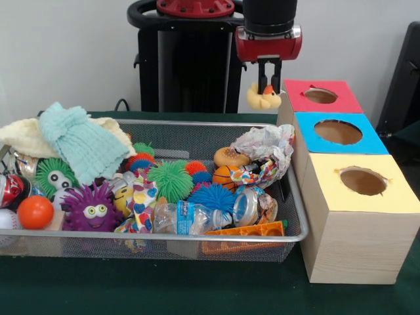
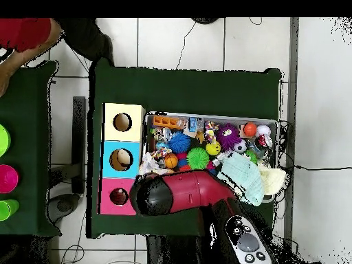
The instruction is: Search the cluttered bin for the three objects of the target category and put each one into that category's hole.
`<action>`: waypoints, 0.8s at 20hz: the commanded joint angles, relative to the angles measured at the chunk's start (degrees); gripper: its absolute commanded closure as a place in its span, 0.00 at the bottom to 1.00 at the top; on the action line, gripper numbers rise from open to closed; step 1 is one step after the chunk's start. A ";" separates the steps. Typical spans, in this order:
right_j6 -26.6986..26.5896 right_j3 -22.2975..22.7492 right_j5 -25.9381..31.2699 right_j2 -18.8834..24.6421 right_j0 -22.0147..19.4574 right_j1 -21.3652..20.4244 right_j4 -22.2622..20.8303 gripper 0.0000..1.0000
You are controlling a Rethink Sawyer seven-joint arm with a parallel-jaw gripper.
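Note:
My gripper (image 1: 268,86) hangs above the bin's far right corner, shut on a yellow rubber duck (image 1: 264,98) with an orange beak. The duck is in the air just left of the red box's hole (image 1: 320,96). Beside it stand the blue box hole (image 1: 338,132) and the yellow box hole (image 1: 363,181). In the overhead view the red arm (image 2: 185,192) covers the gripper and duck, next to the red box (image 2: 118,196). The wire bin (image 1: 294,191) holds spiky balls (image 1: 170,181), a purple spiky toy (image 1: 91,209) and a plastic bottle (image 1: 187,217).
A mint cloth (image 1: 80,140) and cream cloth lie over the bin's far left. Crumpled paper (image 1: 266,149) sits at the bin's right end. An orange ball (image 1: 35,212) and orange block (image 1: 246,231) lie near the front. A person's red sleeve (image 2: 24,33) shows at the overhead's top left.

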 commanded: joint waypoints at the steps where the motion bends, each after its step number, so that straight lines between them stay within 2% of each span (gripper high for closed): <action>1: 7.68 2.44 0.04 -1.47 1.26 -1.57 3.07 1.00; 8: 7.83 5.12 0.52 -1.45 2.26 -4.92 5.74 1.00; 16: 6.57 5.50 1.51 -1.87 2.56 -6.25 7.47 1.00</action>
